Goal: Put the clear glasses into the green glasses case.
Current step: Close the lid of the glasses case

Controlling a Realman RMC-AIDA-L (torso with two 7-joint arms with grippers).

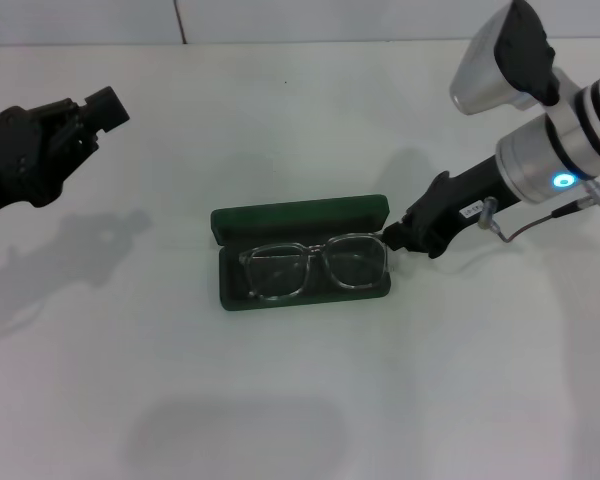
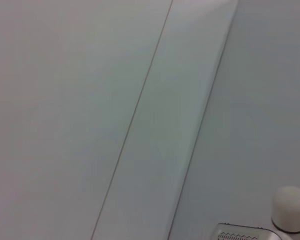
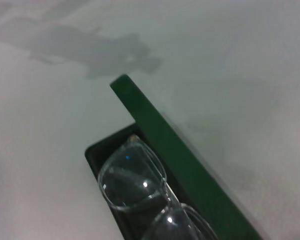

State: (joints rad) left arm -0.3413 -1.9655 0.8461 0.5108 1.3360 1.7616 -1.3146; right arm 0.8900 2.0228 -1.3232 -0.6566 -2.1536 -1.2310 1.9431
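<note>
The green glasses case (image 1: 300, 217) lies open in the middle of the white table, its lid standing up along the far side. The clear glasses (image 1: 315, 265) rest inside its tray, lenses facing up and spanning nearly its whole width. My right gripper (image 1: 398, 238) reaches in from the right and sits at the case's right end, by the glasses' right corner. The right wrist view shows a lens of the clear glasses (image 3: 130, 177) in the dark tray beside the green lid (image 3: 170, 155). My left gripper (image 1: 102, 106) hangs far off at the left, away from the case.
White table (image 1: 300, 400) lies all around the case, with arm shadows at the left and front. The left wrist view shows only pale surfaces with a seam and a small white knob (image 2: 290, 210).
</note>
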